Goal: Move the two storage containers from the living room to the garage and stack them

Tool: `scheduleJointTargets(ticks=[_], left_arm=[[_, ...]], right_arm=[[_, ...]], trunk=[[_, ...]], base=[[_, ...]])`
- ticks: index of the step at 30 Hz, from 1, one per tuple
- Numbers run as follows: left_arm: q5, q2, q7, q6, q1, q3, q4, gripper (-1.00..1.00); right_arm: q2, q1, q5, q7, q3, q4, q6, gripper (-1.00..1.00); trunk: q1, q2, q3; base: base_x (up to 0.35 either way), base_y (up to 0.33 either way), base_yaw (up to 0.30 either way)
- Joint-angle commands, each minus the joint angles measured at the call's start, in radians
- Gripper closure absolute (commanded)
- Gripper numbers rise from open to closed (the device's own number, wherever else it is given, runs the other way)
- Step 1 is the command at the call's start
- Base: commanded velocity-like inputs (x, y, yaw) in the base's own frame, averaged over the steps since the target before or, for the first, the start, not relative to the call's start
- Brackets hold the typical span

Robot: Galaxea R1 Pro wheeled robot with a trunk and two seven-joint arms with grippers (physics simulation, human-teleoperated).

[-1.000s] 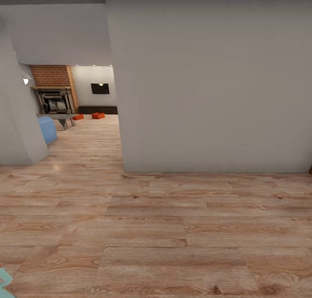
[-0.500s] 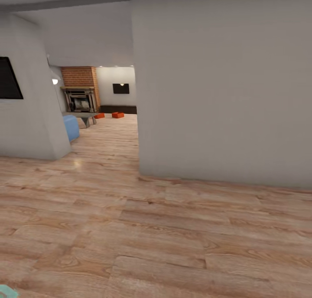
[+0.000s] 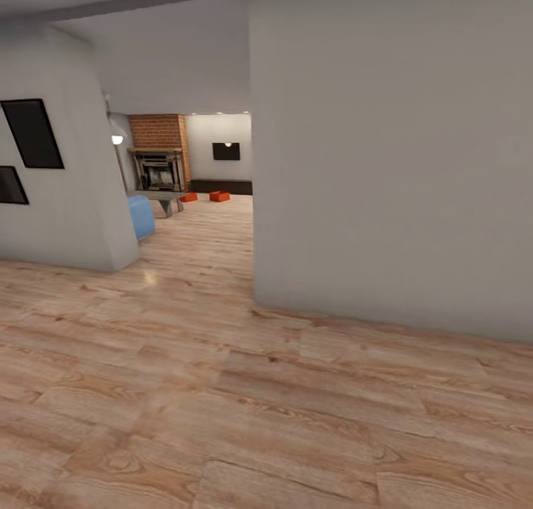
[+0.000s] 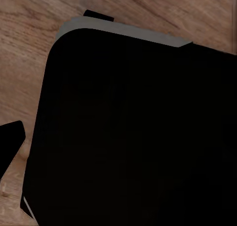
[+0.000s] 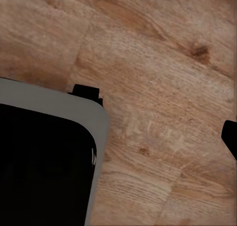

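Two storage containers [image 3: 209,196] sit far down the passage on the light wood plank floor [image 3: 222,390] of the living room: the left one [image 3: 189,197] just in front of the fireplace [image 3: 158,170], the right one [image 3: 219,195] near it but apart, both below a dark baseboard strip. They are small at this distance, and their inner walls cannot be made out. One grey coffee table [image 3: 159,197] stands just left of them, and one blue sofa end [image 3: 141,215] shows at the corner of the left wall. On that left wall hang two black frames [image 3: 33,132]; one more dark panel [image 3: 226,151] hangs on the far wall. A wide grey wall [image 3: 392,153] closes off the right side. In the left wrist view a big dark body with a pale edge [image 4: 133,127] hangs over the planks, and a dark finger tip [image 4: 11,139] pokes in at the border. The right wrist view shows a similar dark, grey-rimmed body [image 5: 44,157] over planks, with another dark tip [image 5: 230,137] at the border. Whether either gripper's jaws are apart or together cannot be told.
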Motion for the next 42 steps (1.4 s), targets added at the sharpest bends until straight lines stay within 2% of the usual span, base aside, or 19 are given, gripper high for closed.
scheduleJointTargets(ticks=[1,36,42], left_arm=[[0.003,0.000,0.001,-0.004,-0.001,0.002,0.001,-1.00],[0.005,0.000,0.001,-0.007,0.000,0.004,0.001,-1.00],[0.005,0.000,0.001,-0.007,-0.001,0.004,0.001,-1.00]], right_arm=[[0.000,-0.001,0.006,-0.003,0.002,0.003,-0.005,-1.00],[0.002,-0.001,0.012,0.004,0.008,0.004,0.009,-1.00],[0.002,-0.001,0.011,0.006,0.008,0.004,0.006,-1.00]], trunk=[[0.001,0.000,-0.001],[0.001,0.000,-0.001],[0.001,0.000,-0.001]], base=[[0.322,0.000,0.002],[0.322,0.000,0.000],[0.322,0.000,0.144]])
